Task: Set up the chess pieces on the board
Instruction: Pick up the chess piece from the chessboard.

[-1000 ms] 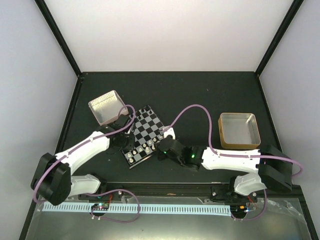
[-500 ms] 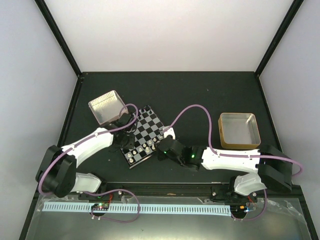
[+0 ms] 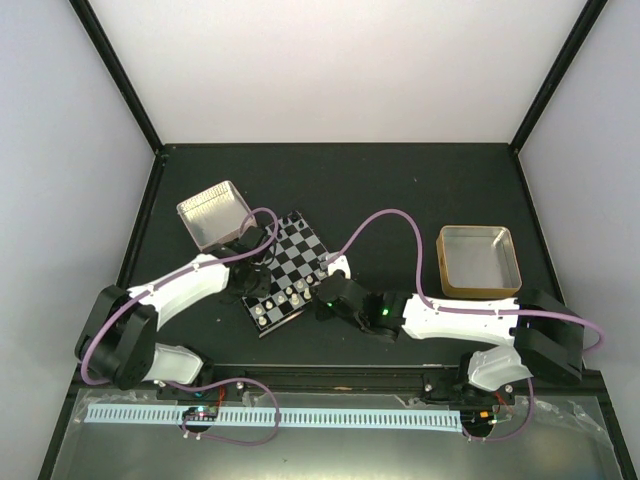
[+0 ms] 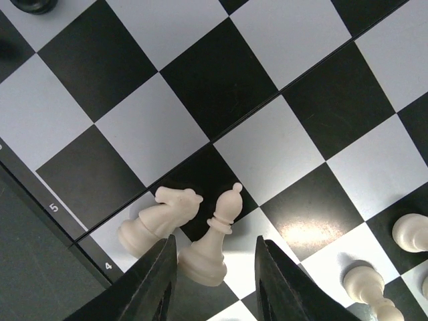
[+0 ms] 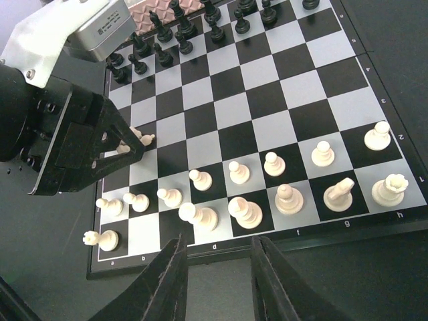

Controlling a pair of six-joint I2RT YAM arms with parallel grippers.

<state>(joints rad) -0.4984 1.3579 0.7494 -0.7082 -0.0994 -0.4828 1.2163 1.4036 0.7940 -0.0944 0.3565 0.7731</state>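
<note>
The board (image 3: pixel 290 262) lies tilted between my two arms. My left gripper (image 4: pixel 215 259) hangs low over its left edge, jaws open on either side of a cream bishop (image 4: pixel 215 235). The left finger (image 4: pixel 158 281) is close against the bishop's base, and a gap shows on the right side. A cream knight (image 4: pixel 158 217) lies on its side just beside the bishop. My right gripper (image 5: pixel 219 253) hovers open over the board's near rim (image 5: pixel 267 245) with nothing between its fingers. White chess pieces (image 5: pixel 239 172) fill most of the two near rows. The right wrist view shows the left gripper (image 5: pixel 126 144) at the bishop and knight.
Black pieces (image 5: pixel 180 30) stand along the board's far rows. A metal tray (image 3: pixel 213 215) sits just behind the board on the left. A second, empty tin (image 3: pixel 478 262) is to the right. The right arm's cable (image 3: pixel 390 225) loops over the table.
My left gripper has shifted a little up and right over the board's left edge and its jaws have narrowed around the bishop. The right arm has hardly moved.
</note>
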